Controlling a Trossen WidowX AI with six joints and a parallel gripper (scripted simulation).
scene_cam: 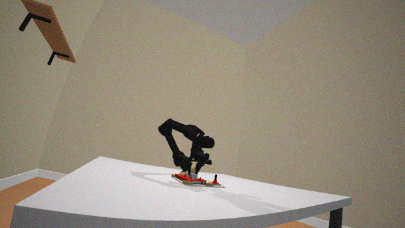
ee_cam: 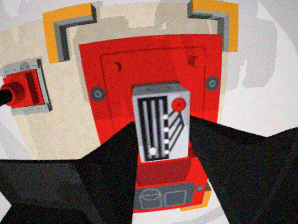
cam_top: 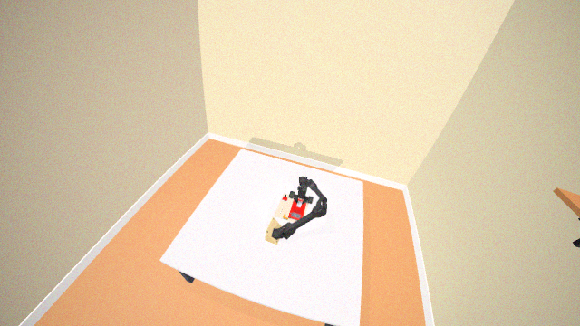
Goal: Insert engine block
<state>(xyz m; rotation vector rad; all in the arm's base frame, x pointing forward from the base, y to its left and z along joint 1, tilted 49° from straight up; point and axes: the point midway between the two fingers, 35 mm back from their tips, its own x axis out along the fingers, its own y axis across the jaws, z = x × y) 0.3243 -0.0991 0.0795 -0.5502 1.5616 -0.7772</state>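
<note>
One engine block [cam_top: 299,204] [scene_cam: 193,176] [ee_cam: 162,125] stands at the one red car body [cam_top: 296,215] [scene_cam: 183,177] [ee_cam: 150,50], and the single end effector [cam_top: 300,199] [scene_cam: 194,173] [ee_cam: 161,124] is closed on it, its two black fingers against two opposite sides. In the wrist view a narrow dark strip of the opening shows along the block's upper edge; whether the block sits all the way down cannot be told. Its top carries one red dot and a set of dark grooves. On the car body three grey round fasteners show: a left one [ee_cam: 98,94], a right one [ee_cam: 212,83] and a smaller lower one [ee_cam: 199,188]. The body lies on one beige board [cam_top: 281,207] [scene_cam: 223,185] [ee_cam: 60,125], where three orange corner brackets are visible in the wrist view, two at the top [ee_cam: 52,35] [ee_cam: 227,12] and one at the lower right [ee_cam: 202,201], partly cut off from sight. Beside the body stands one red piece [cam_top: 285,197] [scene_cam: 215,182] [ee_cam: 32,90] with one black stick. One black arm [cam_top: 319,204] [scene_cam: 171,126] reaches over one white counter [cam_top: 217,226] [scene_cam: 126,196], its foot by one tan plate [cam_top: 271,239]. One wooden shelf [scene_cam: 50,30] with two black supports hangs on the wall.
</note>
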